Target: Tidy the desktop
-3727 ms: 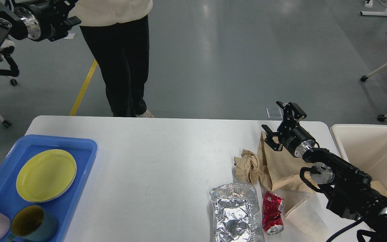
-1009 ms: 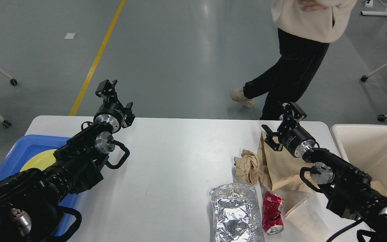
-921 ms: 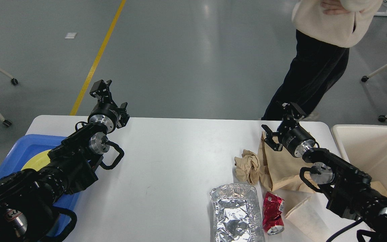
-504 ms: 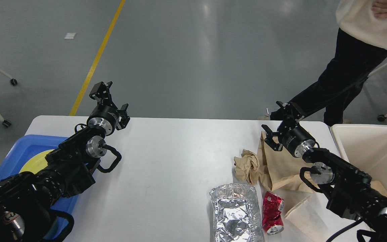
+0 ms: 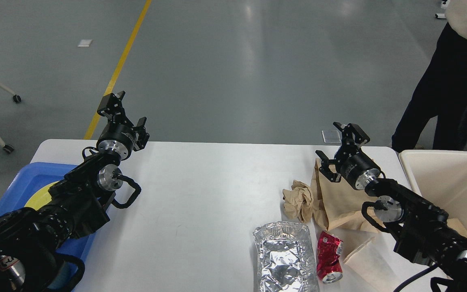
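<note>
The white desktop point(image 5: 201, 190) fills the lower half of the head view. On its right lie a crumpled brown paper ball point(image 5: 298, 199), a brown paper bag point(image 5: 337, 200), a foil tray point(image 5: 284, 257), a crushed red can point(image 5: 329, 256) and a paper napkin point(image 5: 369, 261). My left gripper point(image 5: 123, 115) is open and empty above the table's far left edge. My right gripper point(image 5: 339, 148) is open and empty above the bag's far end.
A blue tray point(image 5: 22, 182) with a yellow plate point(image 5: 41, 194) sits at the left under my left arm. A cream bin point(image 5: 452, 182) stands off the right edge. A person point(image 5: 448, 93) stands at the far right.
My left arm has come down from the upper left, settled over the tray side, then drifted slightly left. The person walked from left to far right. The right arm has not moved.
</note>
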